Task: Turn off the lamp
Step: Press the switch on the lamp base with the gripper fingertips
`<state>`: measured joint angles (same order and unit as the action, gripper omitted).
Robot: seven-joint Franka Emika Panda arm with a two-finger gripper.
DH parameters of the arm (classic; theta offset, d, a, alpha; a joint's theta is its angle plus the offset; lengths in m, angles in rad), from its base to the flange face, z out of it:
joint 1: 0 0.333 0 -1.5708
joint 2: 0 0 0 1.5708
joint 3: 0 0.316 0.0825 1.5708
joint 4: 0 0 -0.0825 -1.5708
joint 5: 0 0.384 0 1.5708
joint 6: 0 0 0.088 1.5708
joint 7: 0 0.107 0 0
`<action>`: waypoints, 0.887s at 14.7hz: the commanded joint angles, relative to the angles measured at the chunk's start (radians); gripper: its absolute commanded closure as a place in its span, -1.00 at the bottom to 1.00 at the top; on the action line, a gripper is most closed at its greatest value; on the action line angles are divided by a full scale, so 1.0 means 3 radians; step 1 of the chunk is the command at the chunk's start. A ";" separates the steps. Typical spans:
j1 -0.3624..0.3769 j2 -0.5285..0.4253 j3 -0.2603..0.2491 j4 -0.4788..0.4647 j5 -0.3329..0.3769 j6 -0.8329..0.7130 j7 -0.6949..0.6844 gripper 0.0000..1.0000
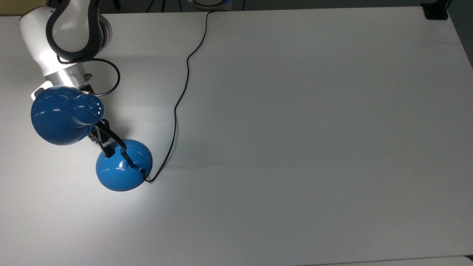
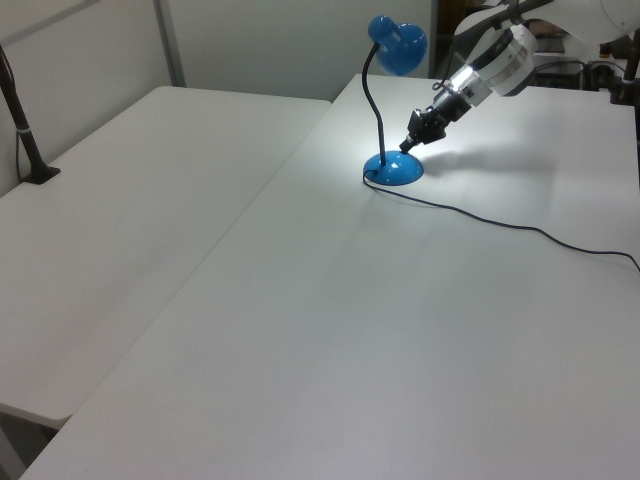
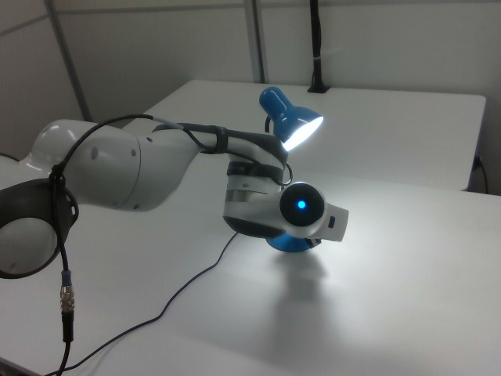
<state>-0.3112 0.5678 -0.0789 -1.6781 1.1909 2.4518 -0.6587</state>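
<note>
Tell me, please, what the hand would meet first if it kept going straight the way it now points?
Most likely the lamp's round blue base: the hand slants down at its upper surface, where the switch sits, and looks at or nearly in contact already.

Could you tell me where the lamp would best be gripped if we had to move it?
Probably the black gooseneck, just above the base: it is thin and stands nearly upright there. Come in level from the left view's left, away from the cord. The glossy dome shade looks too wide and slippery.
</note>
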 commanded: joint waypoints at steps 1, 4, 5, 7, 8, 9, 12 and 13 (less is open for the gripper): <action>0.0015 0.0066 0.0007 0.0036 0.0039 0.0090 -0.0095 1.00; 0.0000 0.0051 0.0007 0.0040 0.0054 0.0090 -0.0054 1.00; -0.0006 0.0040 0.0007 0.0041 0.0060 0.0090 -0.0044 1.00; -0.0021 0.0020 0.0007 0.0041 0.0070 0.0085 -0.0039 1.00; -0.0031 0.0015 0.0002 0.0041 0.0070 0.0085 -0.0039 1.00; -0.0041 0.0020 0.0002 0.0046 0.0065 0.0085 -0.0039 1.00; -0.0047 0.0025 0.0002 0.0046 0.0065 0.0085 -0.0059 1.00; -0.0047 0.0030 0.0002 0.0046 0.0065 0.0085 -0.0059 1.00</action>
<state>-0.3278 0.5681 -0.0802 -1.6758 1.1909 2.4551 -0.6593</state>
